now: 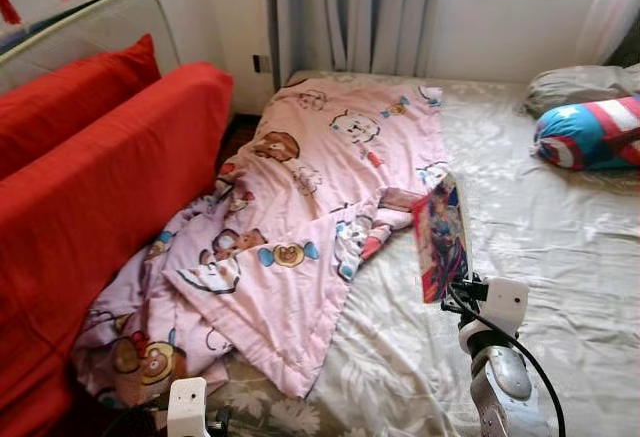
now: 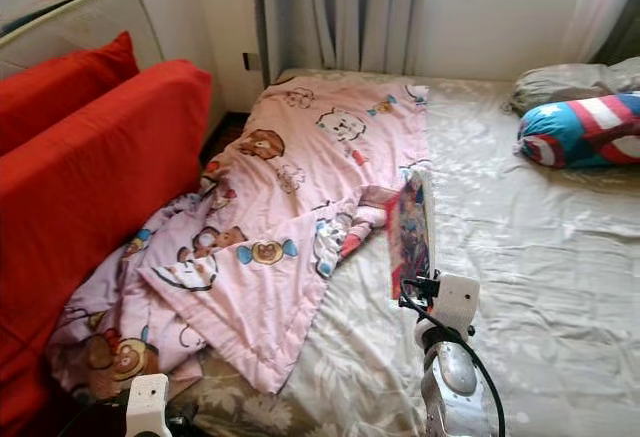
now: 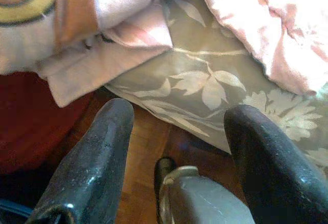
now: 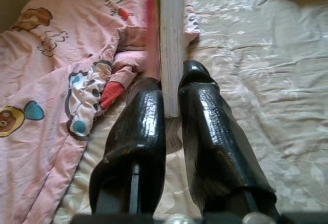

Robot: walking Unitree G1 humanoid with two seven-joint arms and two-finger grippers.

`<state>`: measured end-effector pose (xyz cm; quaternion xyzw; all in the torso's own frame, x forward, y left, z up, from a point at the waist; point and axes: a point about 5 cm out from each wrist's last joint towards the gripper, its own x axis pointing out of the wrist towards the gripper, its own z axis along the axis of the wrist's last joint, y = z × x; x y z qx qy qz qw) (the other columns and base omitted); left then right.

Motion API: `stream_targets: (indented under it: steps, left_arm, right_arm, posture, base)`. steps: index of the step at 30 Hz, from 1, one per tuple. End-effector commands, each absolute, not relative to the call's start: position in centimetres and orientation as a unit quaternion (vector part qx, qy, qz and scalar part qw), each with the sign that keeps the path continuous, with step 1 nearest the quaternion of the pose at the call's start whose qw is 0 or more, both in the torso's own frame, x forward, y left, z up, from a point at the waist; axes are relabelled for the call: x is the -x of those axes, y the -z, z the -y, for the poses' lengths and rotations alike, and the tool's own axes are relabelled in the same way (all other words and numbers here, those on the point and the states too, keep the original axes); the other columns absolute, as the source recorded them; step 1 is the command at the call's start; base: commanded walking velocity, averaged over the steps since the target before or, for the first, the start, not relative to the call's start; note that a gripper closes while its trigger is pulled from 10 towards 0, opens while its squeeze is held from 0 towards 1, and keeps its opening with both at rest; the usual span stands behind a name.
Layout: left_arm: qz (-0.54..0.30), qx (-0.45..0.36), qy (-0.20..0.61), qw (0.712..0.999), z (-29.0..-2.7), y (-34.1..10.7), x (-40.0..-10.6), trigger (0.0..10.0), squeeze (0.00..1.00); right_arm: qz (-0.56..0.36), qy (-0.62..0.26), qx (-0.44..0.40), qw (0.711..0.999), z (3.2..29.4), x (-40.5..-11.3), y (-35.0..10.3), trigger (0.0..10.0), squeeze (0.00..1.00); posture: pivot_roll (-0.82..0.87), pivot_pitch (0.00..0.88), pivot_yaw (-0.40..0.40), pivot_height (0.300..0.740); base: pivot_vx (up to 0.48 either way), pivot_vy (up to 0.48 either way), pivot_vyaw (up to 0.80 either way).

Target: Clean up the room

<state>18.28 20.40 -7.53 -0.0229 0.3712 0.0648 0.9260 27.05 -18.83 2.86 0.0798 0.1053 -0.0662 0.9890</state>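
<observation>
Right wrist view: right gripper [image 4: 171, 101] clamped on a thin book [image 4: 171, 34], its two black fingers [image 4: 141, 131] pressed on either face near the lower edge, white page block facing the camera. Head views put the book [image 1: 441, 237] upright and edge-on above the bed [image 1: 560, 287], colourful cover turned toward the robot's left, held over the pale floral sheet just beside the rim of the pink cartoon blanket [image 1: 310, 207]. Blanket lies rumpled over the left half of the mattress and spills off the near corner against the red sofa [image 1: 90, 217], which carries a red cushion [image 1: 70, 97]. Far right, by the wall: a blue, red and white striped pillow [image 1: 590, 132] with a grey pillow [image 1: 580, 82] behind it. Grey curtains [image 1: 350, 12] hang at the head of the bed. Left gripper [image 3: 177, 147] low at the bed's near corner, fingers spread apart with nothing between them, wooden floor [image 3: 143, 147] beneath and the sheet's hanging edge ahead.
</observation>
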Motion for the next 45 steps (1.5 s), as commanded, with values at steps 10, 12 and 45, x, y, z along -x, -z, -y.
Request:
stream_targets:
  steps: [10, 12, 45]
  left_arm:
    - [-0.387, 0.021, -0.074, 0.919, -20.83, 7.97, -17.33, 10.0, 0.00]
    - [-0.388, 0.021, -0.075, 0.918, -20.88, 8.02, -17.23, 10.0, 0.00]
    - [-0.392, 0.021, -0.077, 0.916, -20.98, 8.18, -16.83, 10.0, 0.00]
  right_arm:
    - [-0.091, 0.067, -0.075, 0.991, 18.76, -27.49, -3.44, 10.0, 0.00]
    - [-0.089, 0.065, -0.077, 0.991, 18.67, -27.52, -3.48, 10.0, 0.00]
    - [-0.089, 0.068, -0.080, 0.990, 18.35, -27.49, -3.45, 10.0, 0.00]
  posture:
    - [-0.02, 0.000, -0.018, 0.717]
    - [-0.02, 0.000, -0.019, 0.717]
    - [-0.01, 0.000, -0.019, 0.717]
  base:
    - [0.000, -0.197, -0.51]
    - [0.000, -0.289, 0.00]
    - [0.000, -0.286, -0.11]
